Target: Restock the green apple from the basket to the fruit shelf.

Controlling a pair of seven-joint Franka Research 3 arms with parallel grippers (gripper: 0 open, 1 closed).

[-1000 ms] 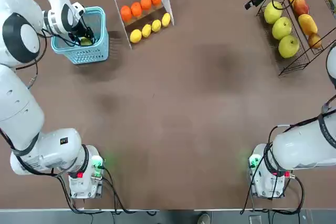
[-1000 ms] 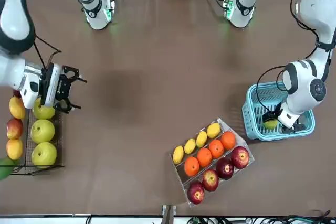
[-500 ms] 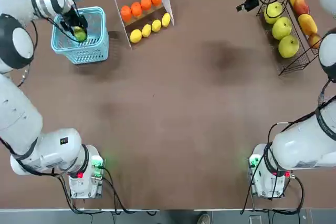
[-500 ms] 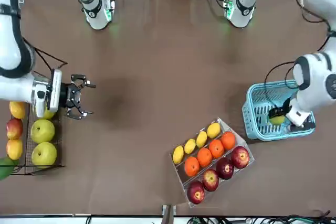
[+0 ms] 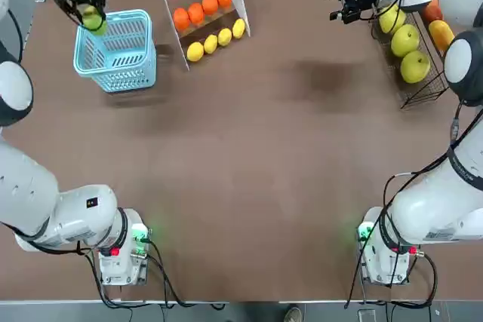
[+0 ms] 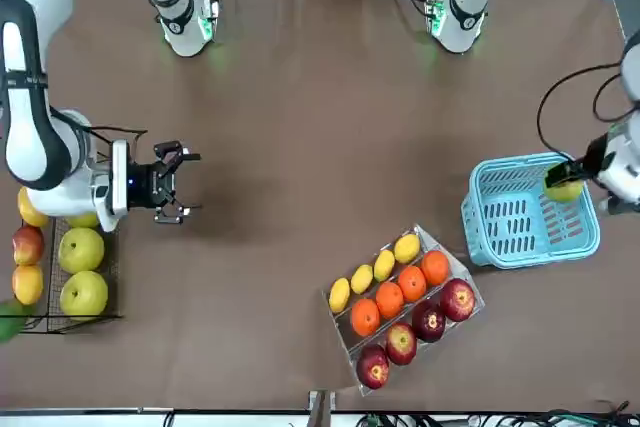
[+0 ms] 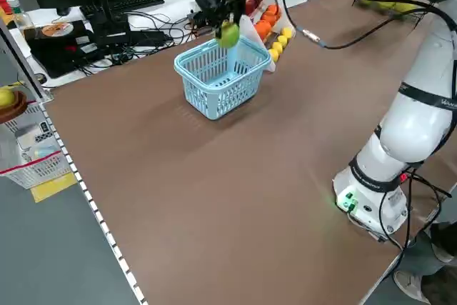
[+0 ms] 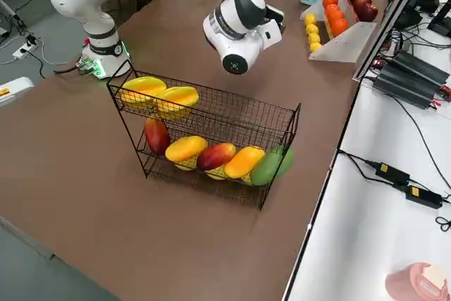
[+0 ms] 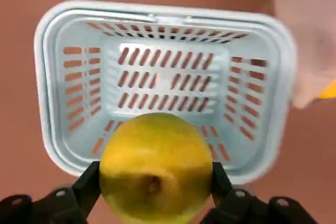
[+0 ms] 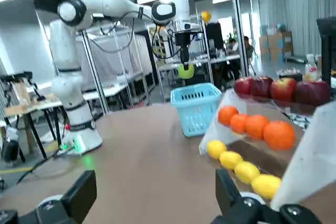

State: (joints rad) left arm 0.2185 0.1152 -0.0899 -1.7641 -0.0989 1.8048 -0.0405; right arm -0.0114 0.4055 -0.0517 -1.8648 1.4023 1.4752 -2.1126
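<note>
Two tools share the job. The left tool (image 9: 155, 203) is clamped on the small round yellow-green apple (image 9: 156, 167), high above the inside of the light blue lattice plastic basket (image 9: 157, 77). Carrying it level and high across the brown surface (image 5: 249, 156) should avoid bumps. The right tool (image 6: 180, 183), fingers apart, hangs beside the slanted black wire fruit shelf (image 5: 423, 88). Half a second earlier, the apple hung lower, within the basket.

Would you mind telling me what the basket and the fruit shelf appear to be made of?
The basket looks like moulded light blue plastic, matte: its slotted lattice walls and thick rounded rim suggest one cast piece. The fruit shelf appears to be thin black wire, probably coated metal, since its fine open grid lets the fruit show through.
</note>
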